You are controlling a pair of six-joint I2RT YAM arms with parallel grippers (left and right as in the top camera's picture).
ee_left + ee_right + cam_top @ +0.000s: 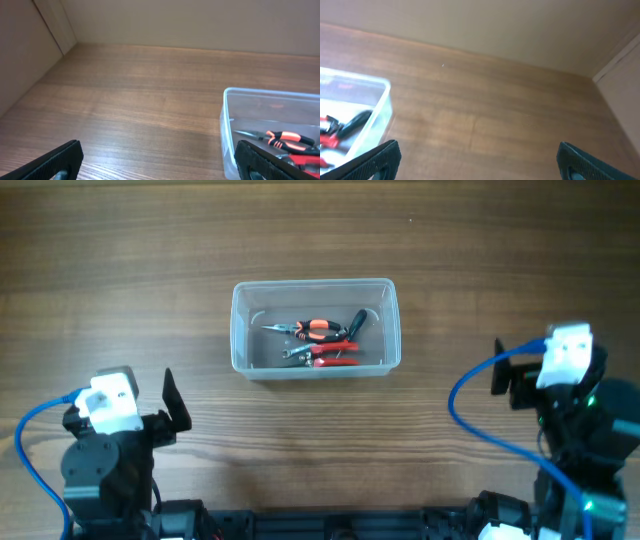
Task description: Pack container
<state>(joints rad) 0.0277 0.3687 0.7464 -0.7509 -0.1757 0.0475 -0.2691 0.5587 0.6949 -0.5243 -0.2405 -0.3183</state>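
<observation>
The clear plastic container (243, 330) stands in the middle of the wooden table. Inside lie orange-handled pliers (312, 330), red-handled pliers (330, 354) and a black-handled tool (355, 322). The container also shows at the right of the left wrist view (227, 125) and at the left of the right wrist view (377, 107). My left gripper (160, 162) is open and empty, back near the front left edge, apart from the container. My right gripper (480, 160) is open and empty at the right side of the table.
The wooden table (120, 270) runs round the container. A pale wall meets the table's far edge in both wrist views. Blue cables loop beside each arm base.
</observation>
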